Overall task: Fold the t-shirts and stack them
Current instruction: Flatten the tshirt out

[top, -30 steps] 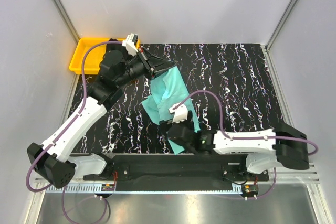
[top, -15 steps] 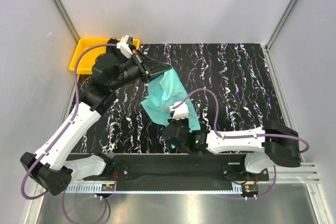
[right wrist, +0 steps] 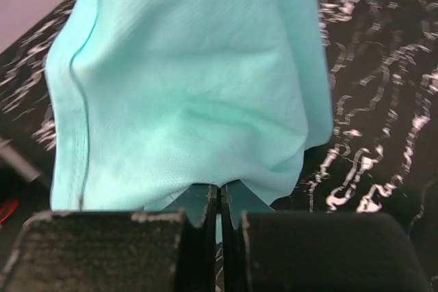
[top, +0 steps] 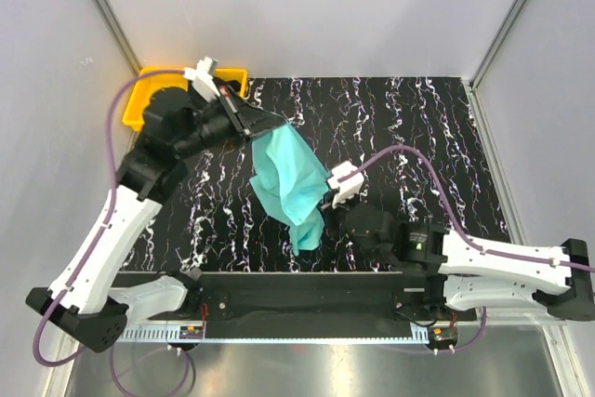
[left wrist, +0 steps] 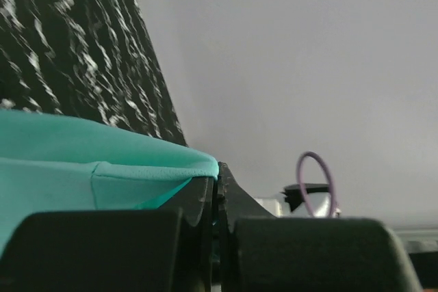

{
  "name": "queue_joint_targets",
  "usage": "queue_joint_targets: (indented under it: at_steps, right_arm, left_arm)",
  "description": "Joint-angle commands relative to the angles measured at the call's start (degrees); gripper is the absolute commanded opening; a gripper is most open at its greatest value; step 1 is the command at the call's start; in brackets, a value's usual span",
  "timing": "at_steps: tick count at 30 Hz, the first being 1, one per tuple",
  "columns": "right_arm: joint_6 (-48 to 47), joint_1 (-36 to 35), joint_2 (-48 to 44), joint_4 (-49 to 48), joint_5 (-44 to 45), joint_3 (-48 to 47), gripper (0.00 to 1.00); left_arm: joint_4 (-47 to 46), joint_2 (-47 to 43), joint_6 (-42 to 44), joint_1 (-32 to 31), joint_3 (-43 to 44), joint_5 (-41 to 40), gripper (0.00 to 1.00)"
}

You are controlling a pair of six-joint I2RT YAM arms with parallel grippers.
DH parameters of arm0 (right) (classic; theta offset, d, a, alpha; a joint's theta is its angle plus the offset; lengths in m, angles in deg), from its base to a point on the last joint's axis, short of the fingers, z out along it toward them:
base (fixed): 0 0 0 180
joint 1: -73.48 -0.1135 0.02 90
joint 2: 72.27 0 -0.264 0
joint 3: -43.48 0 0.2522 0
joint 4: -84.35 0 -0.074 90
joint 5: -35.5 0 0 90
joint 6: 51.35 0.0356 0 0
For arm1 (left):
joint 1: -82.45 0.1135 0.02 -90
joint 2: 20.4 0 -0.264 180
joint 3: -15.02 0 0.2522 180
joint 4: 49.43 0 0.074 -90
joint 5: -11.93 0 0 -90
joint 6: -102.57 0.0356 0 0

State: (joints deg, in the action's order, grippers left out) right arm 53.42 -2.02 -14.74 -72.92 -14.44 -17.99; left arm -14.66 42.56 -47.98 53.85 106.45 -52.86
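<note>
One turquoise-teal t-shirt [top: 288, 174] hangs bunched above the black patterned table [top: 418, 137], stretched between both grippers. My left gripper [top: 265, 123] is shut on its upper edge, near the table's back left. In the left wrist view the teal hem [left wrist: 68, 162] runs into the shut left gripper [left wrist: 217, 179]. My right gripper [top: 321, 220] is shut on the shirt's lower edge, toward the front middle. In the right wrist view the cloth [right wrist: 191, 87] drapes down into the closed right gripper [right wrist: 220, 200].
A yellow plastic tray [top: 138, 109] sits at the table's back left corner, partly behind the left arm. Grey walls with metal frame rails enclose the table on three sides. The arm bases and a black rail [top: 307, 290] line the near edge.
The right gripper has closed on the shirt's lower edge and lifted it. The left arm has kept its end up, and the shirt has come up off the table.
</note>
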Motion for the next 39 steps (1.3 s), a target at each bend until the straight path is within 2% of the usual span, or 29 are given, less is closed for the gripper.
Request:
queue_joint_targets:
  at_steps: [1,5,7,8,9,11,14,18,22,24,26,27,29,30,35,36,39]
  right_arm:
    - [-4.39,0.18,0.55,10.34,-15.51,-10.72,0.0]
    - [-5.53,0.18,4.06,13.61,-25.78,-25.02,0.0]
    - [-6.59,0.18,8.71,17.89,-29.66,-31.71,0.0]
    - [-7.03,0.27,12.99,20.27,-32.9,-39.32,0.0]
    - [-8.07,0.18,15.21,22.73,-34.33,-43.05,0.0]
    - [-8.7,0.18,20.48,28.89,-36.79,-52.09,0.0]
    - [-9.05,0.18,21.83,30.49,-37.77,-55.04,0.0]
    - [-7.22,0.62,18.85,30.58,-34.96,-49.7,0.0]
    - [1.03,2.64,12.35,30.58,-34.52,-40.03,0.0]
    - [8.24,5.97,8.39,31.02,-34.33,-33.62,0.0]
    - [12.2,9.22,5.23,32.77,-36.52,-29.32,0.0]
    - [13.17,11.85,4.43,34.08,-36.36,-28.33,0.0]
    - [15.72,15.19,2.76,34.8,-38.1,-24.57,0.0]
    - [16.69,19.82,2.58,34.8,-39.69,-22.89,0.0]
    - [23.1,31.45,4.85,34.71,-49.08,-10.42,0.0]
    - [23.9,33.12,5.21,34.8,-49.98,-9.18,0.0]
    - [25.66,41.47,6.18,36.02,-52.0,-5.57,0.0]
  left_arm:
    - [9.18,-1.26,11.67,3.02,11.78,-1.66,0.0]
    - [19.05,-1.78,23.34,7.84,24.34,-2.71,0.0]
    - [23.6,-2.4,27.49,8.47,33.01,-5.15,0.0]
    - [24.94,-2.75,31.51,8.47,35.86,-6.22,0.0]
    - [25.91,-3.62,33.12,8.47,40.41,-7.45,0.0]
    - [28.55,-4.59,36.1,8.47,44.04,-11.84,0.0]
    - [29.52,-6.79,38.22,8.47,46.78,-16.15,0.0]
    - [29.87,-7.85,38.76,8.47,43.81,-18.44,0.0]
    - [26.81,-3.04,36.57,8.56,38.19,-11.69,0.0]
    - [24.0,-1.01,35.51,8.47,31.98,-9.32,0.0]
    - [18.99,3.19,34.11,8.39,27.73,-6.76,0.0]
    - [14.54,4.88,33.58,8.21,22.67,-5.54,0.0]
    - [11.95,8.39,32.78,7.08,19.2,-5.87,0.0]
    - [9.07,13.02,33.13,6.28,16.32,-6.4,0.0]
    - [2.38,31.49,35.42,1.63,14.09,-6.93,0.0]
    - [1.06,38.14,35.42,1.36,15.57,-7.54,0.0]
    - [0.61,47.57,34.98,0.21,22.66,-7.98,0.0]
